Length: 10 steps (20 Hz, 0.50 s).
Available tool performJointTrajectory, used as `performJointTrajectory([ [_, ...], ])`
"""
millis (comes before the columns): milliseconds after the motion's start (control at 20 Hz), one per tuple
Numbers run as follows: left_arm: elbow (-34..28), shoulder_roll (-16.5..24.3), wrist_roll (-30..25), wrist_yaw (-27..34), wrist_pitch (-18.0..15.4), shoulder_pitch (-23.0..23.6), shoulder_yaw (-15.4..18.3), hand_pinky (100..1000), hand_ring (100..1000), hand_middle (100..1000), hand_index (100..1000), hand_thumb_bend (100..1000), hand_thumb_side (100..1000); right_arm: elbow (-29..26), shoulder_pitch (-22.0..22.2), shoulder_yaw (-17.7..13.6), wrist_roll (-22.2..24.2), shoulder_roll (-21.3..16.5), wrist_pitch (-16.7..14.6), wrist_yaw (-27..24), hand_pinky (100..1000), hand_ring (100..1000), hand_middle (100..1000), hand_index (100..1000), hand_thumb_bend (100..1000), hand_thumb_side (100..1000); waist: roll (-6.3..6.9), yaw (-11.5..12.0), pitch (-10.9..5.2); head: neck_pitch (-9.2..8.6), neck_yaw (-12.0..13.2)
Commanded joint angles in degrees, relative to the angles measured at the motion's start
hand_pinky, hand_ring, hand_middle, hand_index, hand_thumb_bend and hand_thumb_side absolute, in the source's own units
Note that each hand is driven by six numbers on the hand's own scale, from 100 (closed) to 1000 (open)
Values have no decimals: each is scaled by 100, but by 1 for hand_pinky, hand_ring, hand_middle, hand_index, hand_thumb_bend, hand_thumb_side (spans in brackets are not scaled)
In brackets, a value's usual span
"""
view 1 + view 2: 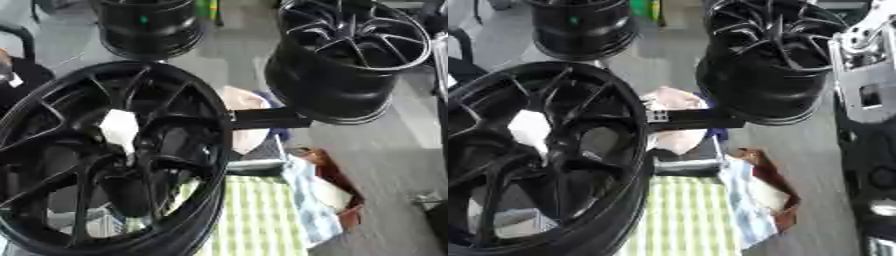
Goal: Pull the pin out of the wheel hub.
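Both my views come from head stereo pair, looking steeply down. Very near big black wheel (105,155), which fills lower left of each. Floor lies askew, head tilted. Shared ground: big wheel, second wheel (350,60) upper right, third wheel (149,25) at top, black bar (697,120) between, green checked cloth (254,215) below. Right eye sits further right: it alone shows my silver and black arm (868,100) down right edge.

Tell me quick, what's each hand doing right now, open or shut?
Left hand: not in view.
Right hand: not in view; only silver and black arm segments show at the right edge.
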Motion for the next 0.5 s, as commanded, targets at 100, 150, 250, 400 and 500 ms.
performJointTrajectory([
  [100, -55, 116, -177, 26, -157, -91, 58, 872, 806, 733, 862, 361, 444, -130, -85, -15, 6, -119, -16, -39, 726, 754, 684, 814, 100, 503, 27, -3, -66, -49, -3],
  [150, -60, 116, -184, 25, -159, -96, 50, 872, 806, 733, 862, 361, 444, -129, -86, -14, 8, -121, -19, -41, 726, 754, 684, 814, 100, 503, 27, -2, -65, -49, -6],
  [250, -74, 122, -208, 17, -165, -107, 17, 873, 808, 736, 864, 365, 447, -123, -89, -10, 13, -123, -20, -45, 726, 754, 684, 814, 100, 505, 27, 0, -65, -48, -6],
  [400, -134, 153, -278, -51, -181, -125, -94, 874, 813, 743, 869, 384, 459, -115, -97, -2, 19, -123, -25, -55, 727, 753, 683, 815, 100, 507, 27, -2, -63, -55, 0],
  [500, -185, 170, -332, -119, -189, -168, -216, 874, 815, 745, 869, 399, 466, -109, -103, 8, 25, -116, -30, -67, 726, 753, 683, 815, 100, 502, 27, -6, -61, -63, 6],
])
